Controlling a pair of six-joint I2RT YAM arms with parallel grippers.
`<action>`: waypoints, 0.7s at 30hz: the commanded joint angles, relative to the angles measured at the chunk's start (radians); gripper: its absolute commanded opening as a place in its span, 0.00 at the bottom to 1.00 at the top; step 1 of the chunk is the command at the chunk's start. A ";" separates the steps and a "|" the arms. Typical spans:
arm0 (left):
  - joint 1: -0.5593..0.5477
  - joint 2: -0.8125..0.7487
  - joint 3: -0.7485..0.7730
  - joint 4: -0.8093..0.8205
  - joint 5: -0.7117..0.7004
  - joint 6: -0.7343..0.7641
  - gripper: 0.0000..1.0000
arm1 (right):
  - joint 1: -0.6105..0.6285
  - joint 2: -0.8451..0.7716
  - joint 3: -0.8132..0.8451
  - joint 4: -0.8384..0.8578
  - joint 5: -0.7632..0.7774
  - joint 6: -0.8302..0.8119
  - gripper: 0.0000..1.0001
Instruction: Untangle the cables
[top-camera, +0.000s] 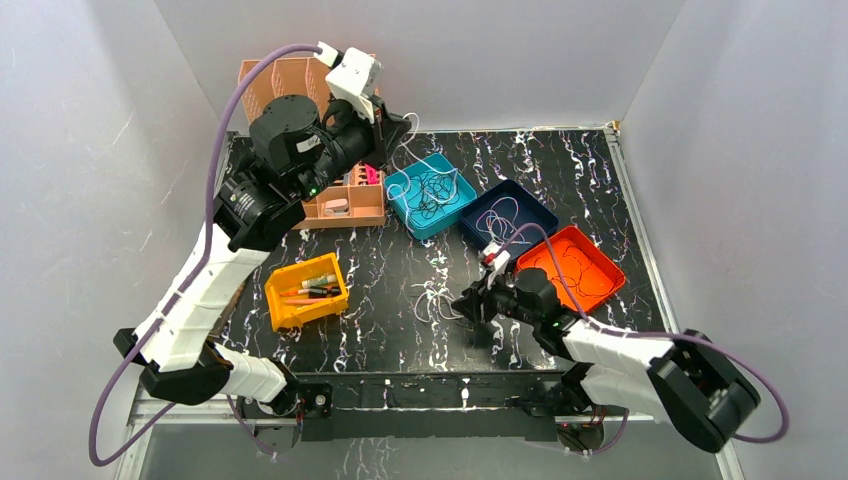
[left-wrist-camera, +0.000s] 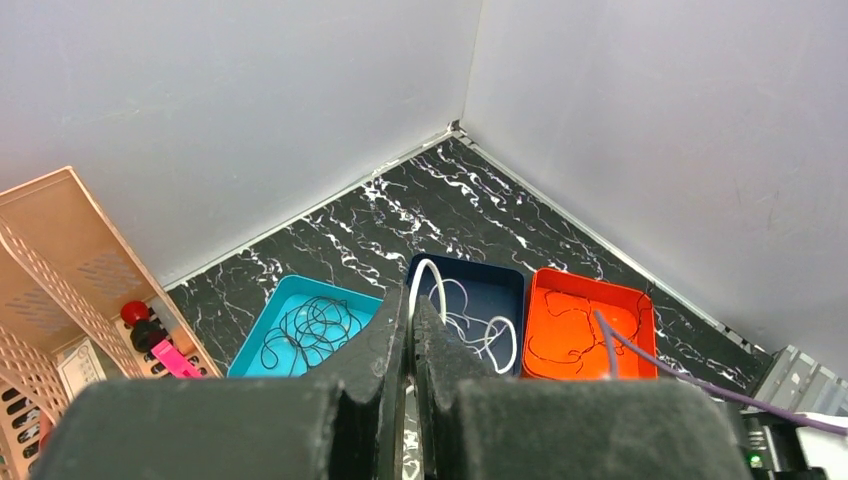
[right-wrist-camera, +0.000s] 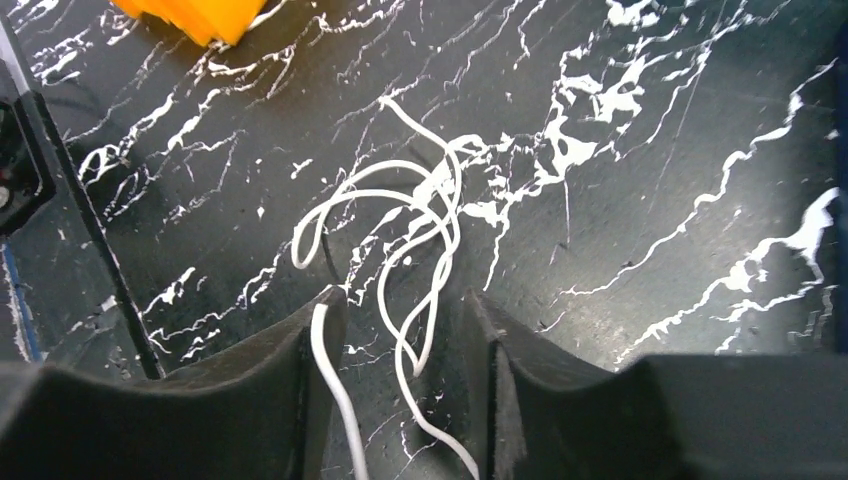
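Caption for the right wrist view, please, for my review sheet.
Right gripper, jaws open, straddles loose loops of thin white cable lying on the black white-veined table.

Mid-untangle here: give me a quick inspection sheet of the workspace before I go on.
Surface: black marbled table, loose white cable lying on it.
Job's things: black tangle in teal tray; white cables in navy tray; thin black cable in orange tray.
Clutter: yellow bin of small items, peach organizer.
Grippers: left gripper raised, shut, apparently pinching a white strand; right gripper open, straddling the loose white cable.
Cables: purple arm leads hang free.
Surroundings: plain grey walls.
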 joint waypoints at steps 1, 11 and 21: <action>0.004 -0.008 -0.025 0.002 0.018 0.011 0.00 | 0.003 -0.147 0.094 -0.156 0.042 -0.039 0.56; 0.004 -0.030 -0.130 0.022 0.030 -0.008 0.00 | 0.003 -0.375 0.248 -0.414 0.105 -0.120 0.60; 0.004 -0.062 -0.228 0.015 0.067 -0.006 0.00 | 0.004 -0.496 0.302 -0.300 0.232 -0.096 0.58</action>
